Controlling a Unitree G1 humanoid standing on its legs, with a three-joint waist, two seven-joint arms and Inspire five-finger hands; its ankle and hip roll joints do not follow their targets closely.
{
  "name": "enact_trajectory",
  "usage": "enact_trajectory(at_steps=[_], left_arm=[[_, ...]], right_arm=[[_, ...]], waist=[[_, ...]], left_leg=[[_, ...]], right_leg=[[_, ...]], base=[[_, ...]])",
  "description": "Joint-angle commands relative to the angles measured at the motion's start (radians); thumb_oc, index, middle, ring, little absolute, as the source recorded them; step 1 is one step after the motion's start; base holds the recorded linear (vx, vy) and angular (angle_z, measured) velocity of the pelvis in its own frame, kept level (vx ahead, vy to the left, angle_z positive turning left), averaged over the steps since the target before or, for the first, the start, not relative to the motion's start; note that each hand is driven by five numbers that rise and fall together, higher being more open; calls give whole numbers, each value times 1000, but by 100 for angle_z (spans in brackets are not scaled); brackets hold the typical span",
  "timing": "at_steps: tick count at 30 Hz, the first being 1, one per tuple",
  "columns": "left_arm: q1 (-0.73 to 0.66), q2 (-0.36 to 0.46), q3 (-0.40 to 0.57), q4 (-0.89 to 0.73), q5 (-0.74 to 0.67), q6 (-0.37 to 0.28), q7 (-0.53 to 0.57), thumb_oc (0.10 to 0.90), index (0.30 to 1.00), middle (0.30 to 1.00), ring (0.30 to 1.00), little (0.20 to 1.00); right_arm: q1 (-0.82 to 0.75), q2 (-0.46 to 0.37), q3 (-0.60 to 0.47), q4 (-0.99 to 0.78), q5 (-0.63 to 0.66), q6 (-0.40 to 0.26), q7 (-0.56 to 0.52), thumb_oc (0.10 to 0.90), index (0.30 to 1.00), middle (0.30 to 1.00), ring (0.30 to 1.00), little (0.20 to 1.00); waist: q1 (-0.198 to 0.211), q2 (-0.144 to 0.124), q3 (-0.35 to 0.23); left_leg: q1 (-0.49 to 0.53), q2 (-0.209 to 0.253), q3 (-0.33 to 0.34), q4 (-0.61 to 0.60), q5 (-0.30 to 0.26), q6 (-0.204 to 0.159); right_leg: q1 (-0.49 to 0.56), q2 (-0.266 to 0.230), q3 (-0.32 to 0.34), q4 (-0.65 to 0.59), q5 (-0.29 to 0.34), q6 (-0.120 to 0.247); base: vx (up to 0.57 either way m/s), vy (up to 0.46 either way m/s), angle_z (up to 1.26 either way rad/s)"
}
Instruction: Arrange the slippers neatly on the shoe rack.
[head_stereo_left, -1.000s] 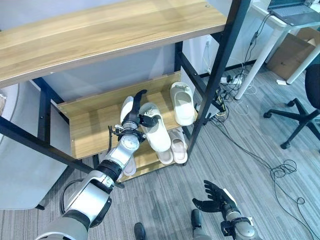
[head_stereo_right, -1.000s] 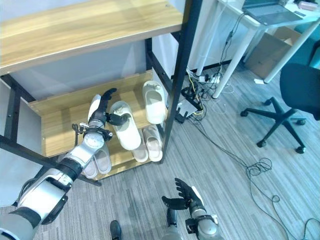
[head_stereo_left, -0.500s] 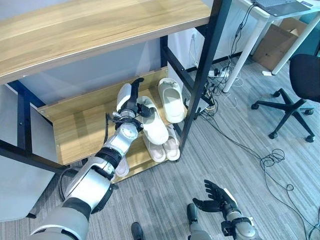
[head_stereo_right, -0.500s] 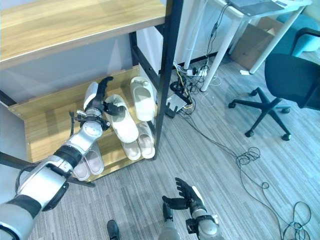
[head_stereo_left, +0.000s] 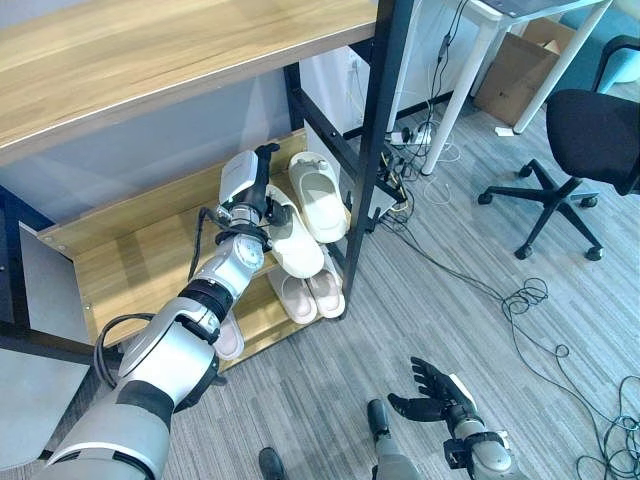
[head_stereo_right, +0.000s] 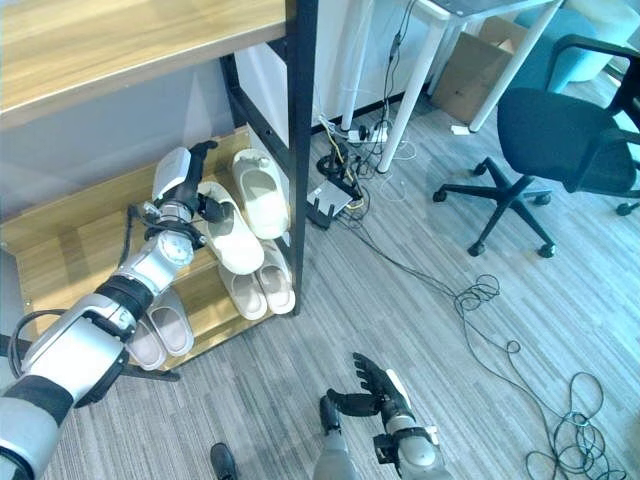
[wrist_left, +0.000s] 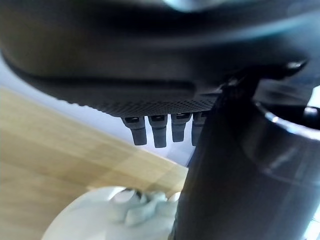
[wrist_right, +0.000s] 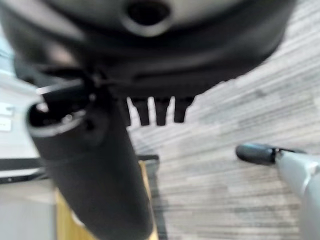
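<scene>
Left robot hand (head_stereo_left: 262, 192) I see open beside a white slipper (head_stereo_left: 290, 236) on the shoe rack (head_stereo_left: 140, 260); right robot hand (head_stereo_left: 432, 392) spread.

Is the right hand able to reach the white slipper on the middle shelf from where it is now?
Probably not. The right hand hangs low over the floor, well short of the rack, and the black rack post stands to the right of the white slipper.

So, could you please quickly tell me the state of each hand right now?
Left hand: open beside the white rubber slipper at the wooden middle shelf.
Right hand: open, holding nothing, low above the grey floor.
</scene>
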Motion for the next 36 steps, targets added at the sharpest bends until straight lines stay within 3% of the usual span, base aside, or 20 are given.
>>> enact_trajectory(at_steps=[1, 10, 16, 23, 36], left_arm=[[-265, 89, -6, 99, 39, -48, 89, 800, 900, 900, 900, 900], [-374, 152, -71, 129, 97, -18, 108, 800, 900, 900, 900, 900], [-378, 142, -62, 118, 82, -31, 114, 800, 900, 900, 900, 900], [-342, 121, -33, 82, -44, -89, 12, 800, 900, 900, 900, 900], [-294, 63, -32, 69, -41, -91, -48, 800, 900, 900, 900, 900]], right_arm=[[-59, -85, -28, -13, 20, -96, -24, 800, 900, 900, 900, 900], [-47, -89, -31, -22, 6, -112, -31, 800, 900, 900, 900, 900], [-39, -88, -24, -19, -10, -116, -31, 800, 900, 900, 900, 900], [-26, -67, -27, -3, -8, -99, -14, 800, 900, 900, 900, 900], [-37, -66, -39, 9, -1, -88, -4, 800, 900, 900, 900, 900]], waist=[[18, 6, 8], [7, 6, 22], [1, 5, 12], [11, 15, 13], [21, 22, 34]], left_leg=[[-3, -43, -8, 3, -107, 27], [-5, -37, -5, 3, -110, 23], [-2, -34, -4, 3, -115, 22], [8, -43, -7, 3, -119, 27], [-4, -51, -18, 3, -114, 33]], right_leg=[[12, 39, -75, 4, -100, 63], [11, 38, -82, 4, -98, 66], [11, 38, -83, 4, -100, 66], [25, 34, -90, 4, -102, 64], [19, 27, -91, 4, -100, 63]], base=[[-3, 20, -5], [12, 12, -5], [12, 7, 0], [0, 0, 0], [-9, 2, 2]])
